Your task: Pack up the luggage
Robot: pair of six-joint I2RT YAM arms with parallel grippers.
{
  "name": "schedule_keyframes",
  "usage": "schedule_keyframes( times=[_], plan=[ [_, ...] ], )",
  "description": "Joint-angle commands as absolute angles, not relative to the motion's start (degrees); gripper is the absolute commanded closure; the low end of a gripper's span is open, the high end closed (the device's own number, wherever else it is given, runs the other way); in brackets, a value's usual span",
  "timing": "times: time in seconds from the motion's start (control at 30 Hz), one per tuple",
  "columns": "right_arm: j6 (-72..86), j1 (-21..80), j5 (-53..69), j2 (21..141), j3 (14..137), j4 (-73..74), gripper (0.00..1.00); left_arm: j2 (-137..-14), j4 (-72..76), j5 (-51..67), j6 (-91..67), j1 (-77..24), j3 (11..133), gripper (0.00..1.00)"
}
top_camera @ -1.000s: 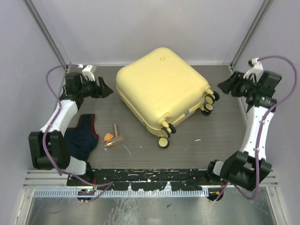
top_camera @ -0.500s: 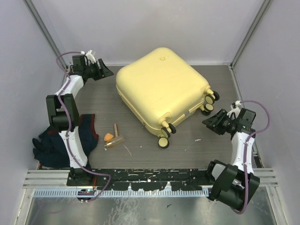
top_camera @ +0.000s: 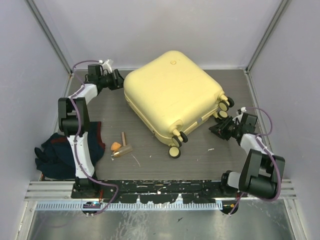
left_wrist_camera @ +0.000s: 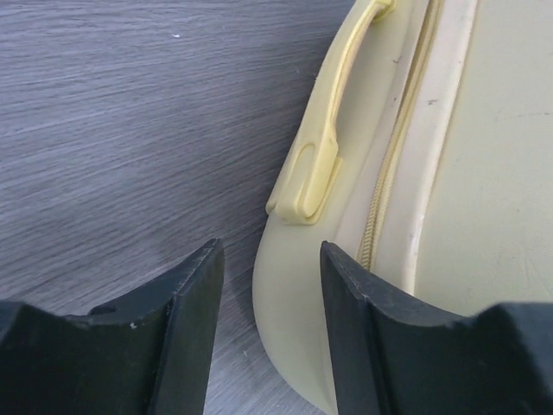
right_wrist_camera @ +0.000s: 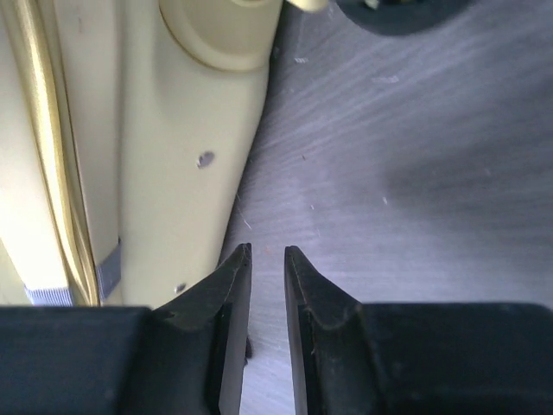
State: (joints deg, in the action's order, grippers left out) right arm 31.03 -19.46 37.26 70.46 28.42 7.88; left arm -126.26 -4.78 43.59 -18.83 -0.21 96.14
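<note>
One suitcase (top_camera: pixel 172 95), pale yellow, closed, lies flat at the middle-back of the grey table (top_camera: pixel 165 162). Four wheel units show: two at its right corner, two at its near corner. One side handle (left_wrist_camera: pixel 327 130) and one zipper line (left_wrist_camera: pixel 390 169) show in the left wrist view.

Two arms are out. The left gripper (top_camera: pixel 119 80) is low at the case's far-left corner; its fingers (left_wrist_camera: pixel 186 303) are spread, with the rounded shell edge in the gap and nothing clamped. The right gripper (top_camera: pixel 215 129) is low over the table just beside the right wheels; its fingertips (right_wrist_camera: pixel 238 268) are drawn nearly together, leaving a thin slit with nothing in it.

One dark blue garment (top_camera: pixel 55 155) is heaped at the near left. Three small items lie near it: an orange piece (top_camera: pixel 116 146), a wooden stick (top_camera: pixel 124 137) and a brassy tube (top_camera: pixel 122 151).
</note>
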Motion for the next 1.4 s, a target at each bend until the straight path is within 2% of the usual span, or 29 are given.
schedule_keyframes(
  times=[0.0, 0.33, 0.67, 0.93, 1.0, 1.13, 1.27, 1.37],
  plan=[
    [34.58, -16.66, 34.19, 77.73, 34.25, -5.51, 0.73, -120.38, -2.04, 51.99, -18.59, -2.86, 87.74, 0.52],
    [34.35, -12.19, 34.63, 94.8, 49.16, -13.65, 0.71, -110.43, -0.91, 53.32, -14.59, -6.69, 71.77, 0.6],
    [32.25, -5.45, 40.64, 113.83, 71.23, -16.32, 0.64, -99.26, -0.36, 49.15, -16.62, -8.88, 57.77, 0.6],
    [28.02, -3.49, 45.75, 119.27, 84.43, -14.28, 0.58, -89.88, -1.34, 45.87, -18.94, -8.65, 50.77, 0.57],
    [24.16, -5.01, 45.88, 117.91, 85.25, -11.97, 0.55, -87.21, -2.19, 43.77, -19.12, -7.35, 50.26, 0.56],
    [15.69, -10.63, 44.55, 114.31, 87.2, -6.62, 0.49, -83.84, -5.31, 31.91, -19.61, -4.17, 52.17, 0.49],
    [8.15, -16.83, 42.38, 110.83, 90.53, -0.27, 0.37, -86.83, -7.94, 24.58, -18.91, -3.43, 57.75, 0.44],
    [3.61, -20.68, 41.12, 107.66, 92.03, 3.99, 0.23, -91.34, -9.51, 21.71, -19.12, -3.43, 62.98, 0.43]
  ],
)
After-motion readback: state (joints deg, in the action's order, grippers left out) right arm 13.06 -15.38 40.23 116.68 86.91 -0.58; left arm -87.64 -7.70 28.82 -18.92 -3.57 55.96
